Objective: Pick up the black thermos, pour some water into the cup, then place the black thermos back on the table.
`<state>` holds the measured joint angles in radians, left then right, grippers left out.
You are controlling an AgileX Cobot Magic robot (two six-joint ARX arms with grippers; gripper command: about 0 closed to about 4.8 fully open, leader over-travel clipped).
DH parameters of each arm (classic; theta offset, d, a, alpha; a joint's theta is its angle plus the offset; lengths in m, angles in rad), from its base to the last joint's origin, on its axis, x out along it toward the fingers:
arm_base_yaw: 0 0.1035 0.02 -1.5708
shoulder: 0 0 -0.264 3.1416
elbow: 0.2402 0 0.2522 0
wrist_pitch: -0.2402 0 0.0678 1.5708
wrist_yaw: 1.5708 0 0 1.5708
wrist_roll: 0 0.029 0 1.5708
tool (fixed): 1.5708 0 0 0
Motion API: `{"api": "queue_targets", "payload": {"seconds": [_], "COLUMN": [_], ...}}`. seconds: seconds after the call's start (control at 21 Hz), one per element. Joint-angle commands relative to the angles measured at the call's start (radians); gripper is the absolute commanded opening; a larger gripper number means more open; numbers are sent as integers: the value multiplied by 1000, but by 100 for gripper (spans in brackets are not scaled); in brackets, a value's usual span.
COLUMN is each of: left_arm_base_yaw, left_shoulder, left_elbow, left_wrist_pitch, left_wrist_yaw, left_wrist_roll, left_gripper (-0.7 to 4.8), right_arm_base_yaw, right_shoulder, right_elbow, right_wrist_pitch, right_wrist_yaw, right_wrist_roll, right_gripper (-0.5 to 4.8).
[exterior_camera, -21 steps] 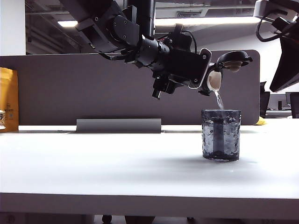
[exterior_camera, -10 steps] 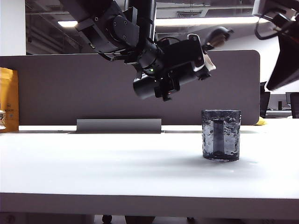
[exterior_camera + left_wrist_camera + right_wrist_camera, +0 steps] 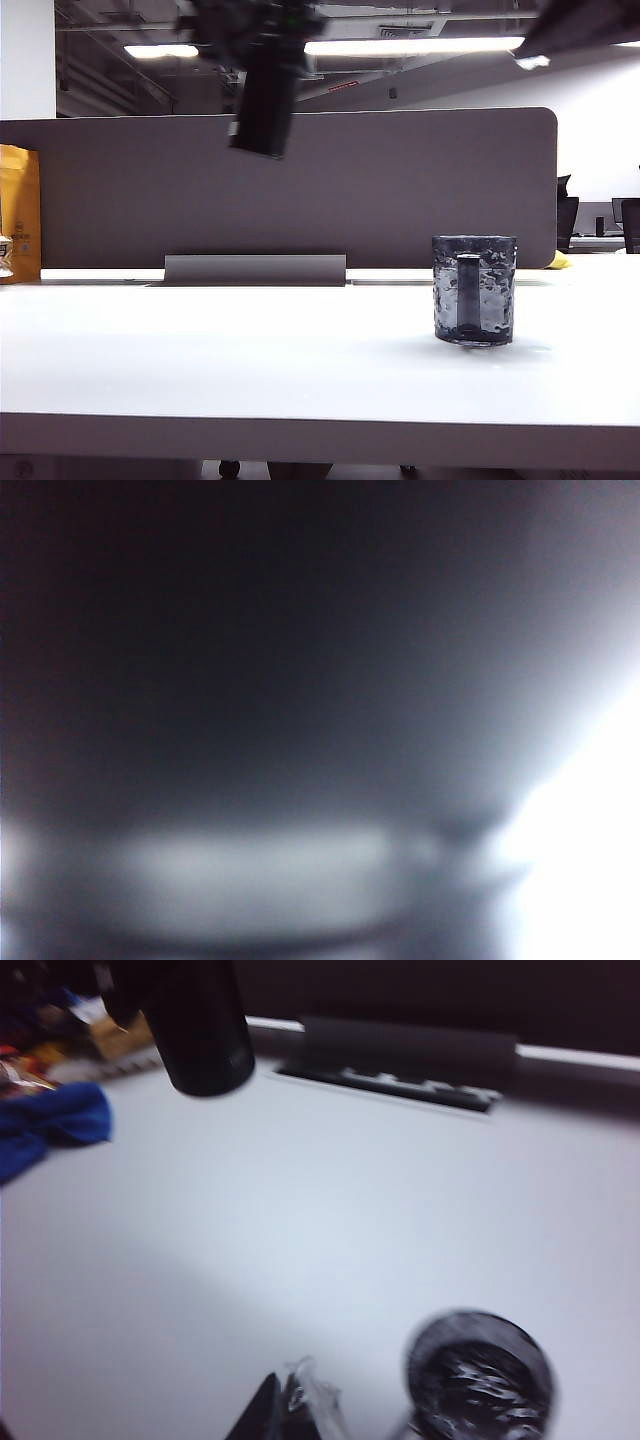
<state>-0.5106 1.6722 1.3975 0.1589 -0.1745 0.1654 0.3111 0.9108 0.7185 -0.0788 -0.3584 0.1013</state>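
The black thermos (image 3: 264, 105) is held upright, high above the counter (image 3: 250, 350), grasped by the blurred left gripper (image 3: 255, 25). The cup (image 3: 474, 289) stands alone, well apart, right of it. The right gripper (image 3: 290, 1410) is clenched, empty, near the cup. A partition (image 3: 400, 180) closes the rear edge.

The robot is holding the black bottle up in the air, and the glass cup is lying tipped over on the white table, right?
Not quite. The cup is standing upright on the white table, not tipped over; the exterior view shows it. The rest holds: the black bottle is up in the air, held by the left gripper, well to the left of the cup.
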Motion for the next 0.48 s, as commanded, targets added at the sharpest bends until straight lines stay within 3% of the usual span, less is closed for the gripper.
{"api": "queue_targets", "payload": {"seconds": [0.05, 0.14, 0.24, 0.29, 0.38, 0.48], "left_arm_base_yaw": [109, 187, 211, 211, 211, 211], "left_shoulder": [-129, -176, -176, -155, -114, -65], "left_elbow": [-171, -329, -472, -568, -668, -686], "left_wrist_pitch": [176, 269, 386, 518, 672, 699], "left_wrist_yaw": [195, 289, 292, 292, 289, 284], "left_wrist_roll": [-79, -131, -140, -140, -171, -183], "left_gripper": [-6, -6, -6, -6, -6, -6], "right_arm_base_yaw": [122, 227, 295, 327, 334, 334], "right_shoulder": [57, 166, 302, 389, 501, 537], "right_elbow": [54, 129, 218, 270, 336, 348], "right_wrist_pitch": [57, 57, 52, 51, 50, 54], "right_wrist_yaw": [80, 79, 67, 67, 66, 66], "right_wrist_roll": [26, 22, 22, 22, 21, -6], "right_gripper": [-2, -2, -2, -2, -2, -2]}}
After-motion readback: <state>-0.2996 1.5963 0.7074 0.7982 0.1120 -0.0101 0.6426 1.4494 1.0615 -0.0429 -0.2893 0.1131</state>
